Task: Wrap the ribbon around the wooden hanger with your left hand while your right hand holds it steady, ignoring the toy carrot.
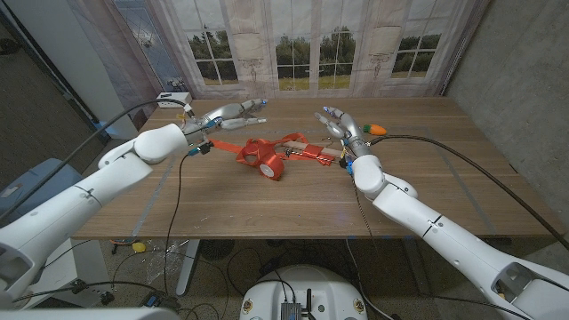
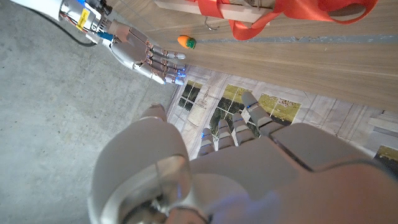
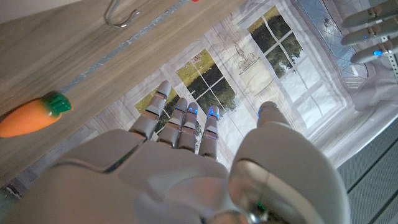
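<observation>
The wooden hanger (image 1: 311,156) lies mid-table with red ribbon (image 1: 263,156) wound on it and bunched around a spool at its left part. My left hand (image 1: 228,114) hovers behind the hanger's left end, fingers spread and holding nothing. My right hand (image 1: 341,128) stands over the hanger's right end, fingers apart and empty. The left wrist view has my left hand (image 2: 236,162), the right hand (image 2: 147,56), the hanger (image 2: 205,7) and the ribbon (image 2: 292,17). The right wrist view has my right hand (image 3: 186,162), the hanger's metal hook (image 3: 118,14) and the left hand's fingers (image 3: 373,31).
The orange toy carrot (image 1: 377,130) (image 2: 186,42) (image 3: 31,116) lies just right of my right hand. A small white box (image 1: 174,99) sits at the table's far left corner. Windows with curtains stand behind the table (image 1: 267,204).
</observation>
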You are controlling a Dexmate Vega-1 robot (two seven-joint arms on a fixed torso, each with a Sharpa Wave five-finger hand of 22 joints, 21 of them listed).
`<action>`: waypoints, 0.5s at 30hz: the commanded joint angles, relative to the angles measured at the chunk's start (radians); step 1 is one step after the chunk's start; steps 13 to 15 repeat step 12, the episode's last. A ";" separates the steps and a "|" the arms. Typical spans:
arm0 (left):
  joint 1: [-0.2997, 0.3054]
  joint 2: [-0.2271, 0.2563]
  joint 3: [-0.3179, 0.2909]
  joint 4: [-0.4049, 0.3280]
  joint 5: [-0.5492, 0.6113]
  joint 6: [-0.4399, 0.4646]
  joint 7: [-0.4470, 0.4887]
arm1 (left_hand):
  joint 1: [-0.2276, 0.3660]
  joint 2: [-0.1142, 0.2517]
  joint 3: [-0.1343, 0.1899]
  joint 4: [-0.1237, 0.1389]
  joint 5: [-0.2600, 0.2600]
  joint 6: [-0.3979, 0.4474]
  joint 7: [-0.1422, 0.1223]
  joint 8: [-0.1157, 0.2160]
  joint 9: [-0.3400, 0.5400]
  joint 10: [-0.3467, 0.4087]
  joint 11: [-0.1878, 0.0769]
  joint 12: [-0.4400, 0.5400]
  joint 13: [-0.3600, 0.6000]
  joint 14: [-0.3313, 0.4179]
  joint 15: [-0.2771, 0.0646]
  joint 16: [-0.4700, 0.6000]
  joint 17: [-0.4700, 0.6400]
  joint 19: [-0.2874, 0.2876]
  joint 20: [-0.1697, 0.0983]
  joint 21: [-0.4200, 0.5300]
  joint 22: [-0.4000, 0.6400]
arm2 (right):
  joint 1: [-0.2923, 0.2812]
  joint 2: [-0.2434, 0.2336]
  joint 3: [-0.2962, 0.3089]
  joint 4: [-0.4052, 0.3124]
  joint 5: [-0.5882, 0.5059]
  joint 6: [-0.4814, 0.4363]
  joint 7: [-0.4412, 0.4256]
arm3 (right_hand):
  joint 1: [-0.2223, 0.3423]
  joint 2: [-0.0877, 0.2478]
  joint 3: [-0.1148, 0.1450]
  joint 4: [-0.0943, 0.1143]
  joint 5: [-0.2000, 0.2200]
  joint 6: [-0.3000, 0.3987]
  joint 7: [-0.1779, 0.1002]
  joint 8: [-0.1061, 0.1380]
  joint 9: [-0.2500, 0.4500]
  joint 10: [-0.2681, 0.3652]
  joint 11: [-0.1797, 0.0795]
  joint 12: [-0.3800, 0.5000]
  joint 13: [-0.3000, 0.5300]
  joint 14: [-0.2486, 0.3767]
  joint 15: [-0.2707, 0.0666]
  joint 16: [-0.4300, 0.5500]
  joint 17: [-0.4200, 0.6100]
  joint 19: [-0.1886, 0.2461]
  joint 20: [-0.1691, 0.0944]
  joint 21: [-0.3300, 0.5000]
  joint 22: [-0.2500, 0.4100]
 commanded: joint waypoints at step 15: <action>-0.097 -0.181 -0.022 0.419 -0.317 -0.347 -0.234 | 0.035 0.053 0.120 -0.016 0.025 0.066 0.027 0.004 0.000 0.030 0.010 0.006 -0.027 0.015 0.002 -0.001 -0.001 0.021 0.005 -0.012 0.005 | -0.196 0.047 0.119 -0.160 -0.087 0.189 -0.123 | -0.071 -0.012 -0.014 0.014 0.022 0.063 0.005 0.022 -0.004 0.058 -0.001 0.021 -0.010 -0.015 -0.016 -0.005 -0.034 -0.075 0.025 -0.059 -0.001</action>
